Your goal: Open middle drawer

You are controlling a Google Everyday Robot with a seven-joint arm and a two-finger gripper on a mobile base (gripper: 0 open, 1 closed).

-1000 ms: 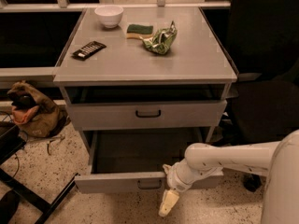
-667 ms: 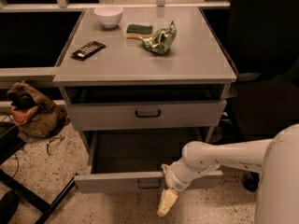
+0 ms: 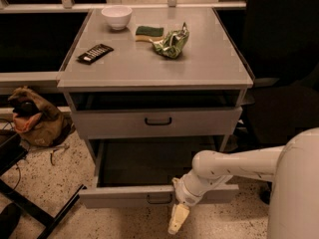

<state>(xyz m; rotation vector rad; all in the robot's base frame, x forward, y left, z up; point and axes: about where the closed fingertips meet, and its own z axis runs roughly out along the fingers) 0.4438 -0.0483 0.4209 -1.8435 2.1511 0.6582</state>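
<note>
- Grey metal cabinet fills the middle of the camera view, the only view given.
- Its surface carries a white bowl at the upper left, a green sponge just right of it, a crumpled green bag touching the sponge, and a flat black device near the left edge.
- Below the surface sits the taller top drawer, out only a little, with a black handle.
- The middle drawer is pulled far out toward the bottom of the frame, its dark inside showing and its low front panel running across the lower centre.
- A white arm reaches in from the lower right.
- The gripper hangs down in front of the middle drawer's panel, just right of the small loop handle and apart from it.
- Its cream fingers are wide open, with nothing between them, tips pointing at the speckled floor.
- A brown bag lies on the floor at the left.
</note>
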